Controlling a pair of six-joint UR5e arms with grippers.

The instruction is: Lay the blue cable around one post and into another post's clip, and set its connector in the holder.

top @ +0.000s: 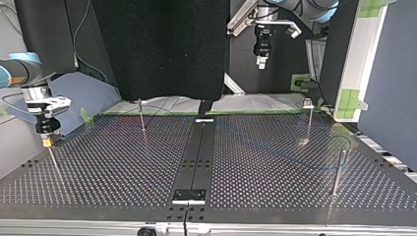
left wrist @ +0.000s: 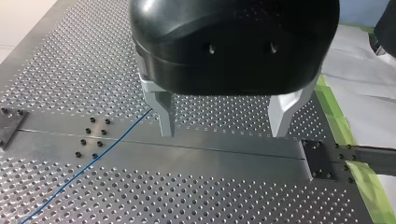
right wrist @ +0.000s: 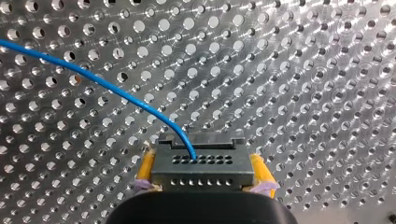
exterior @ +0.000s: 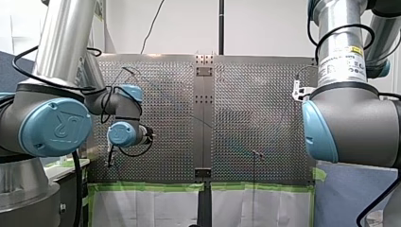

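- Currently clamping the connector [right wrist: 201,169] in my right gripper [top: 46,141], with the yellow pads [right wrist: 146,169] pressed on its two side faces. Probably gripped this way to keep the block square and its face free for seating in the holder.
- Letting the blue cable [right wrist: 93,79] run out of the connector's face and curve away over the perforated table [right wrist: 303,93], clear of the pads. Seemingly done to leave the slack free for routing.
- Carrying the connector low over the table near the top view's left edge, with the right wrist pointed straight down and the forearm coming in from that edge.
- Holding my left gripper [left wrist: 223,133] spread wide, with nothing between its metal fingers [left wrist: 164,116]. Poised above the centre rail [left wrist: 210,156], with a stretch of cable crossing the rail off to one side, untouched.
- Hanging well above the table at the top view's far side, pointed downward. Likely parked there to stay clear until needed for guiding the cable.
- Showing only faintly in the top view as a loose line across the table, passing near the clip post [top: 309,123] and a plain post [top: 337,172]. Not wrapped or clipped, as far as can be made out, and well apart from a third post [top: 141,118].
- Judged early in the task, with routing and seating not yet done. Cannot pick out the holder with any certainty.
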